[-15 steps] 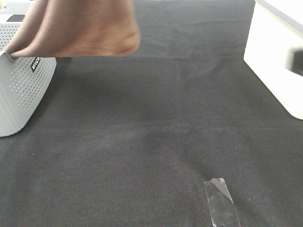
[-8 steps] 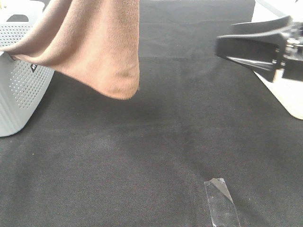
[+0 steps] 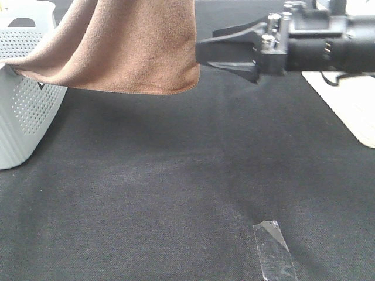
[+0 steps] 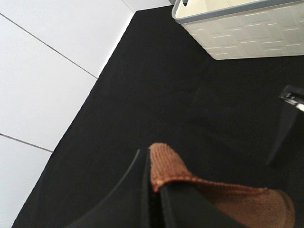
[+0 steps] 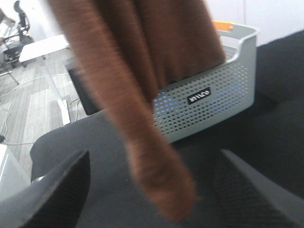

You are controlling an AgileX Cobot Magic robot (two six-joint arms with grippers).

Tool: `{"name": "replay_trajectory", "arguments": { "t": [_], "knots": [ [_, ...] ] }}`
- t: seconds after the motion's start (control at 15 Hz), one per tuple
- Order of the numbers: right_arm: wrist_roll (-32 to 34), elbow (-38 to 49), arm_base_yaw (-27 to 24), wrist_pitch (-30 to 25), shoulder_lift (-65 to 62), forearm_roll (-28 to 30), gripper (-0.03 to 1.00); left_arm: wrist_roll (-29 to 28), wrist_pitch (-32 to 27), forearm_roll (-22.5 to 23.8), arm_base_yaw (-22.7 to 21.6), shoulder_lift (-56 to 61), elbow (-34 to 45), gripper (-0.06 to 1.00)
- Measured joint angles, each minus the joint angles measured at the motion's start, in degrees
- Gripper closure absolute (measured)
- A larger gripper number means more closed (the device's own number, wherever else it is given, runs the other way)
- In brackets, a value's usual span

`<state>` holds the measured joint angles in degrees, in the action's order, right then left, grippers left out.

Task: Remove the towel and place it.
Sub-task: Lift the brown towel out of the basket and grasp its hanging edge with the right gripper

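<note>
Since half second ago, right tool [image 3: 198, 52] further left, now at right edge of large brown terry-cloth towel [image 3: 129, 52]; towel's hanging end swung up, hem now level. Towel hangs lifted above black cloth-covered desk [image 3: 176, 175], far left, one part trailing over rim of grey perforated plastic basket [image 3: 23, 117]. Left tool [image 4: 147, 166] clenched on towel edge. Right tool still open, fingers apart, towel corner between them; contact unclear. Clear tape strip [image 3: 272, 252] near right on desk.

The high camera looks steeply down on the bench [image 3: 176, 193] from close above. Each wrist camera sights along its own jaws. All three share the towel [image 3: 135, 52]; high and right wrist share the basket [image 3: 23, 111] at nine o'clock.
</note>
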<state>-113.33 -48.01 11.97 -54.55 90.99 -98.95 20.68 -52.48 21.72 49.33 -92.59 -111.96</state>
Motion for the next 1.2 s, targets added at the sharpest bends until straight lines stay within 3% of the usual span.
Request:
{"name": "replay_trajectory", "arguments": {
  "t": [0.13,0.4,0.6,0.8,0.93,1.13,1.2],
  "knots": [
    [1.66,-1.66,0.00,-1.78,2.46,-0.23,0.26,0.00,0.06,0.00,0.00,0.00,0.00,0.94],
    [1.72,-2.06,2.35,-10.54,5.50,0.86,0.25,0.00,4.07,0.06,0.00,0.00,0.00,0.94],
    [1.15,-2.06,7.22,-7.79,5.50,1.60,0.25,-0.69,5.10,0.06,0.00,-0.23,0.00,0.94],
    [1.15,-2.06,7.39,-5.10,5.50,1.89,0.29,-1.32,4.24,1.26,0.00,-0.52,0.00,0.94],
    [1.66,-2.06,7.39,-3.84,5.50,2.52,0.44,-1.32,2.81,2.86,0.00,-0.52,0.00,0.94],
    [2.23,-2.06,7.39,-0.86,5.50,4.24,0.86,-2.69,1.83,2.86,0.00,-0.52,0.00,0.94],
    [2.86,-2.06,7.39,-0.86,5.50,4.76,0.96,-3.50,1.32,2.86,0.00,-0.52,0.00,0.94]
  ]
}}
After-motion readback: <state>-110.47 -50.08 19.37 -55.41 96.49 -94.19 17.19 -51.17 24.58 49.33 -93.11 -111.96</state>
